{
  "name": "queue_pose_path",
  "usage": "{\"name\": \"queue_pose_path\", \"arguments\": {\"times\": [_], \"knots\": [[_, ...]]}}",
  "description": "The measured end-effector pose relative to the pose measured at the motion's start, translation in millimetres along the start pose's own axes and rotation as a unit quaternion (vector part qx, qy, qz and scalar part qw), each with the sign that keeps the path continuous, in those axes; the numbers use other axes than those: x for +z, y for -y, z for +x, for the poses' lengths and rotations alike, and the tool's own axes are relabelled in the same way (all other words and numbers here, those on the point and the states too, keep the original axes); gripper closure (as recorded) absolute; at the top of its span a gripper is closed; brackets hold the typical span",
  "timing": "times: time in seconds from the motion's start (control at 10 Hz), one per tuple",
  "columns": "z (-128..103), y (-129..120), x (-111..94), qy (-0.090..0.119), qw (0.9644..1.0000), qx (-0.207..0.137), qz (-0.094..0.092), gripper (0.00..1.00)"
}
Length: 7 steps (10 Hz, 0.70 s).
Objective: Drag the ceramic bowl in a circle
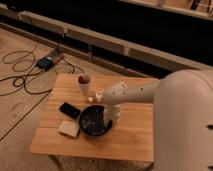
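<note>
Where the arm bends down over the wooden desk [131, 136], the pincer [108, 120] sits at the rim of the ceramic bowl [91, 123], whose dark body spreads to the pincer's left in the view. Whether the pincer is spread, pressed together or pinching the rim, I cannot tell. Farther left of the pincer lie a flat black phone [70, 110] and a pale block [69, 129], both close beside the bowl. The bowl looks rigid, fairly heavy, glossy and chippable. The rim is probably the best hold, and the base should slide readily over smooth wood.
</note>
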Motion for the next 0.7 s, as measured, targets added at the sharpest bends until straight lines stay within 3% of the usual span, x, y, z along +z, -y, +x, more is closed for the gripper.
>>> {"name": "queue_pose_path", "arguments": {"times": [0.2,0.7], "knots": [[-0.6,9.6,-3.9,0.002,0.9999,0.014,-0.006,0.98],[13.9,53.1,-12.5,-0.017,0.9981,0.056,0.018,1.0]]}}
